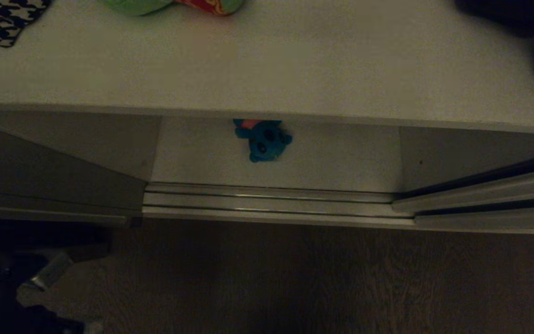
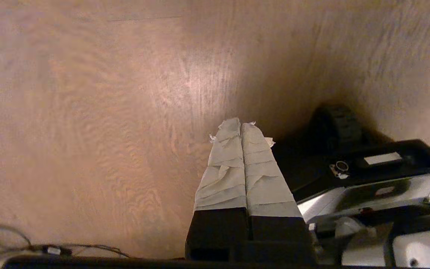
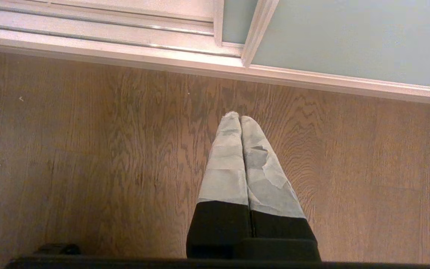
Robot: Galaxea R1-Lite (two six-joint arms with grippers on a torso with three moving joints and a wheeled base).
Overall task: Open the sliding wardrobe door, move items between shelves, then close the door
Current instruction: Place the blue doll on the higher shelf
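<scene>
A: What's in the wardrobe, as you see it from the head cam?

B: Two levels. The upper shelf (image 1: 267,69) fills the top half of your view. Green plush toy (image 1: 169,5) w/ a red patch sits at its 12 o'clock edge, cut off by the frame. Houndstooth bag (image 1: 5,18) at 10 o'clock, dark bag (image 1: 512,14) at 2 o'clock. All three well apart.

A: And lower?

B: The lower shelf (image 1: 332,157) shows as a strip under the upper board's front lip. Teal-blue plush toy (image 1: 263,139) lies there, dead centre, pink back partly tucked beneath the lip. Nothing else on that strip.

A: Door?

B: You've got the opening clear in the middle. Sliding wardrobe door (image 3: 349,41) stands off to the 3 o'clock side, its frame resting in the floor track (image 1: 267,202).

A: Grippers?

B: Left gripper (image 2: 241,125): taped fingers pressed together, holding nothing, over the wood floor (image 2: 88,112) beside the robot base (image 2: 379,194). Right gripper (image 3: 239,117): fingers also pressed together, empty, above the floor, track and door at its 12 to 1 o'clock.
</scene>
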